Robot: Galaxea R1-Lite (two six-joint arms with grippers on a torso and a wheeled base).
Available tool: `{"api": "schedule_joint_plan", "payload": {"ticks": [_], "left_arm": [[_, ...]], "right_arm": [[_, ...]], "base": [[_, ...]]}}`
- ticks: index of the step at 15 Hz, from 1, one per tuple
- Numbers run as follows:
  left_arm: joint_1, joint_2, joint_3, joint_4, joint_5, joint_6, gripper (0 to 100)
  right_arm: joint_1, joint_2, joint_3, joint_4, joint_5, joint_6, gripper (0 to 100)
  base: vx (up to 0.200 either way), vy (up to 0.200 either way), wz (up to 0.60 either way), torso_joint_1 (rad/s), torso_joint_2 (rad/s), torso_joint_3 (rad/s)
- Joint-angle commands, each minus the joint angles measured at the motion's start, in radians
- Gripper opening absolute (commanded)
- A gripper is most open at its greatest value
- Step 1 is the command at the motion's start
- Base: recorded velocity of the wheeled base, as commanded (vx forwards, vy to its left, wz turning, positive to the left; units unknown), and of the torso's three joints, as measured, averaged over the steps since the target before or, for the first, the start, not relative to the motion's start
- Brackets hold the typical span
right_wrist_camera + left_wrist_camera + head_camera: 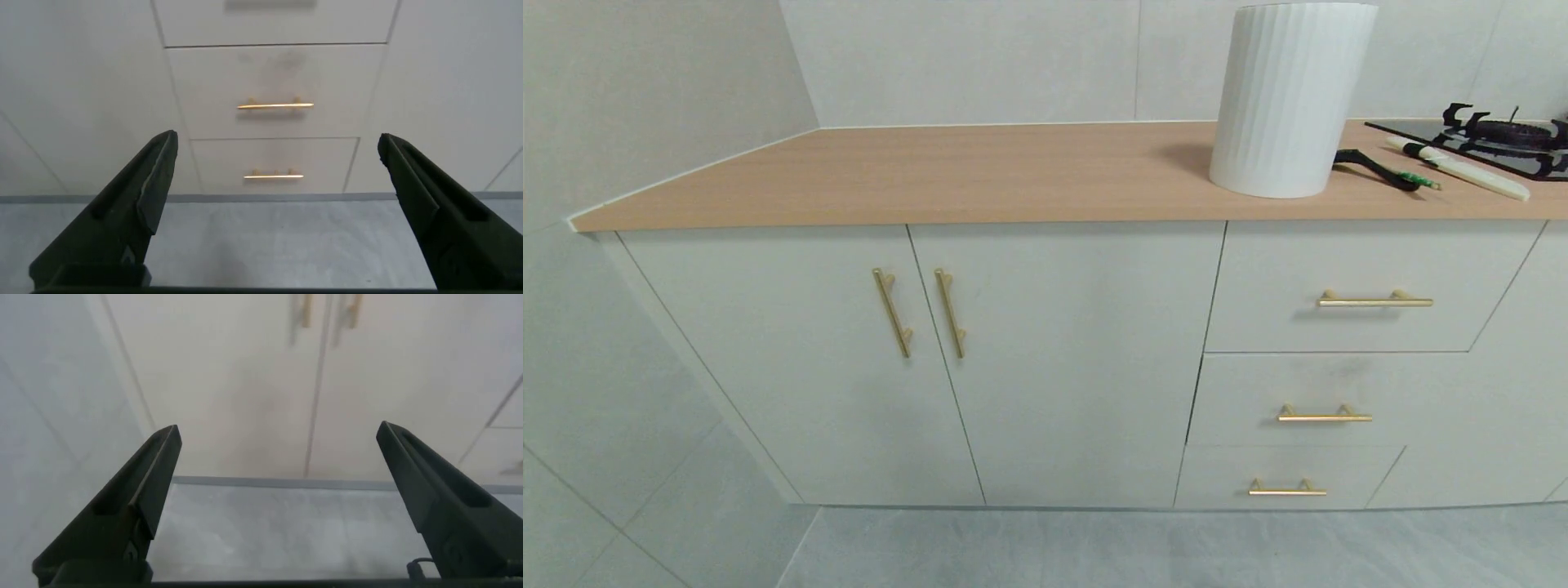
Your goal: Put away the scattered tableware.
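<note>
two utensils, a black-handled utensil [1380, 170] and a white utensil [1462, 170], lie at 2 o'clock on the countertop [931, 175], at 3 o'clock of the ribbed holder [1286, 98]. left gripper [278, 431] and right gripper [278, 137] gape wide, empty, low by the cabinets [1054, 367]. risk: a rising arm could clip the countertop or topple the holder.

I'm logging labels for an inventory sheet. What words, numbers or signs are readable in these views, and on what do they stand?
No readable text in any view.
tall white ribbed cylinder on the wooden countertop: plain, no print.
pale cabinet doors and drawer fronts: no labels.
black utensil with green marks: the marks are too small to read as text.
</note>
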Motion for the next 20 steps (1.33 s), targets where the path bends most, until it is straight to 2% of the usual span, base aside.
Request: {"api": "schedule_joint_plan", "payload": {"ticks": [1,3,11,17,20], "left_arm": [[0.000,0.001,0.000,0.000,0.001,0.000,100],[0.000,0.001,0.000,0.000,0.001,-0.001,100],[0.000,0.001,0.000,0.000,0.001,-0.003,100],[0.000,0.001,0.000,0.000,0.001,-0.003,100],[0.000,0.001,0.000,0.000,0.001,-0.004,100]], "right_arm": [[0.000,0.002,0.000,0.000,0.001,0.000,100],[0.000,0.002,0.000,0.000,0.001,0.000,100],[0.000,0.002,0.000,0.000,-0.001,0.000,100],[0.000,0.002,0.000,0.000,-0.001,0.000,100],[0.000,0.002,0.000,0.000,-0.001,0.000,100]], "base": [[0.000,-0.200,0.00,0.002,0.01,-0.002],[0.000,-0.200,0.00,0.000,0.00,0.002],[0.000,0.000,0.00,0.000,0.00,0.000],[0.200,0.000,0.00,0.005,0.00,0.004],[0.000,0.000,0.00,0.000,0.00,0.000]]}}
